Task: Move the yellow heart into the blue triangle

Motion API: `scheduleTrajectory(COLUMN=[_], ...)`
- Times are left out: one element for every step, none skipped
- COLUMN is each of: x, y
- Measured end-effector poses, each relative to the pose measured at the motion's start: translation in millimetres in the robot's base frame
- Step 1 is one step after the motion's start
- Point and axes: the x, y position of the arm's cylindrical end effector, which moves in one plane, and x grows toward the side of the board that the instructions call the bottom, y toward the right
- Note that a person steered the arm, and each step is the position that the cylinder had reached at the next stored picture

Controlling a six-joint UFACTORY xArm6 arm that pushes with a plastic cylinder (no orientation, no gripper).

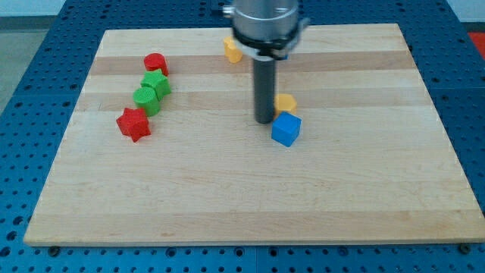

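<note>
My tip [264,120] rests on the wooden board [250,197] near its middle. A yellow block [286,103], shape partly hidden, sits just to the right of the rod and touches a blue block [286,129] below it. The blue block lies just right of and slightly below my tip. A second yellow block [232,50] lies at the view's top, partly hidden behind the arm. I cannot tell which yellow block is the heart.
At the view's left lie a red cylinder [155,64], two green blocks [158,84] [146,98] touching each other, and a red star [134,123]. The board's edges drop onto a blue perforated table [30,114].
</note>
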Motion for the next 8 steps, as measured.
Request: scheduleTrajectory(x=[0, 0, 0, 0, -1, -29, -50, -70], y=[2, 2, -15, -36, -53, -84, -99, -107])
